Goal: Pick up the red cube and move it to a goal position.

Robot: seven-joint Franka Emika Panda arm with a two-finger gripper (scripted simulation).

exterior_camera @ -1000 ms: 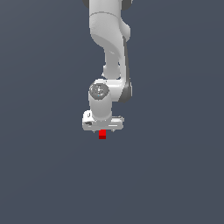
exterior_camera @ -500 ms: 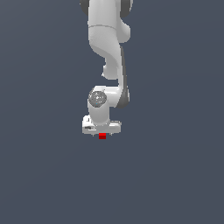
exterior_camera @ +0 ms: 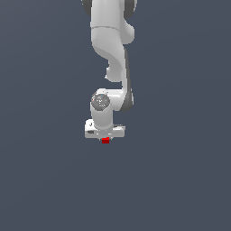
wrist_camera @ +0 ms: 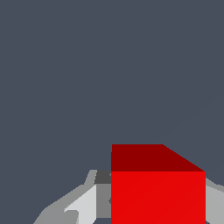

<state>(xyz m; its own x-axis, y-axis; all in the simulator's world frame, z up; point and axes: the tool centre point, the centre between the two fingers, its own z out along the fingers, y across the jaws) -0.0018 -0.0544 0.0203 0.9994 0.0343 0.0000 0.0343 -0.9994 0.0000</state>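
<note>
The red cube (exterior_camera: 105, 140) is a tiny bright red block that sits just under the white hand of my arm in the exterior view. It is much narrower than the hand. My gripper (exterior_camera: 105, 139) is shut on the cube. In the wrist view the red cube (wrist_camera: 157, 188) fills the space between the grey fingers (wrist_camera: 83, 205), one on each side of it. The fingertips themselves are hidden in the exterior view.
The white arm (exterior_camera: 110, 49) comes down from the upper edge of the exterior view. Plain dark grey-blue ground (exterior_camera: 45, 180) lies all around, with no other object in sight.
The hand has moved down a little in the exterior view, the cube staying between the fingers. The arm has reached down slightly.
</note>
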